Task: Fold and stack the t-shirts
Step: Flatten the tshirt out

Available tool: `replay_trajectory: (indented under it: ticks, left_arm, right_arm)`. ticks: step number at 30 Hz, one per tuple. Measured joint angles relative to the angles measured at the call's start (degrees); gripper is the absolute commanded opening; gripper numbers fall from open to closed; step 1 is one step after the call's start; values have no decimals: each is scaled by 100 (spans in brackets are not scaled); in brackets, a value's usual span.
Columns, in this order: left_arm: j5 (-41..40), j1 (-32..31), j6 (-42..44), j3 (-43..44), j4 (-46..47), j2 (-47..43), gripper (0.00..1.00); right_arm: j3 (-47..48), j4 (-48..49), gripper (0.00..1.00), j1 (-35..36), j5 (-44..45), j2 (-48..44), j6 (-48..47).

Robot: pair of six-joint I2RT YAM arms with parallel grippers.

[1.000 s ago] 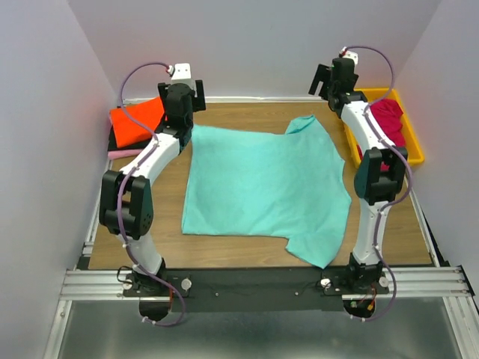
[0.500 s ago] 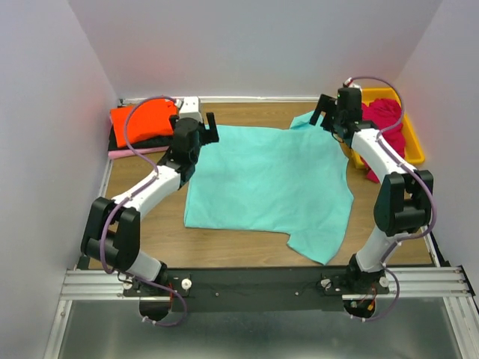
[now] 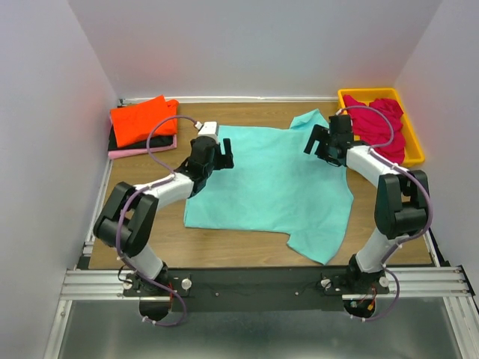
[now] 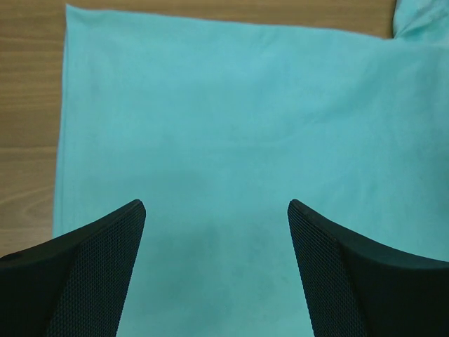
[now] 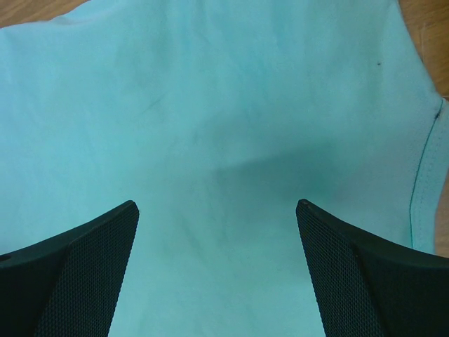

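A turquoise t-shirt (image 3: 269, 187) lies spread flat on the wooden table (image 3: 150, 239). It fills the left wrist view (image 4: 231, 126) and the right wrist view (image 5: 210, 105). My left gripper (image 3: 217, 155) is open and empty above the shirt's far left part. My right gripper (image 3: 320, 143) is open and empty above the shirt's far right part, by a sleeve. A folded orange-red t-shirt (image 3: 142, 120) tops a stack with a black one (image 3: 114, 140) and a pale pink one (image 3: 127, 152) at the far left. A magenta t-shirt (image 3: 378, 120) lies crumpled in the yellow tray.
The yellow tray (image 3: 414, 149) stands at the far right corner. White walls close in the table on three sides. The arms' rail runs along the near edge. Bare wood shows at the left of the left wrist view (image 4: 28, 105).
Both arms have come down and inward from raised poses at the back, so both open grippers now hover low over the far part of the turquoise shirt. The shirt has barely shifted.
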Motion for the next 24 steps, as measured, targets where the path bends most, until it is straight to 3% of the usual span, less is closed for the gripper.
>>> replay_trajectory:
  ticks: [7, 13, 24]
  left_arm:
    - [317, 9, -186, 138, -109, 761, 87]
    - [319, 11, -280, 474, -365, 1038, 81]
    - [315, 11, -452, 350, -586, 1163, 81]
  right_arm:
    - [4, 122, 99, 0, -39, 323, 42]
    - [136, 138, 99, 7, -138, 671, 76]
    - [407, 149, 99, 33, -238, 1032, 85]
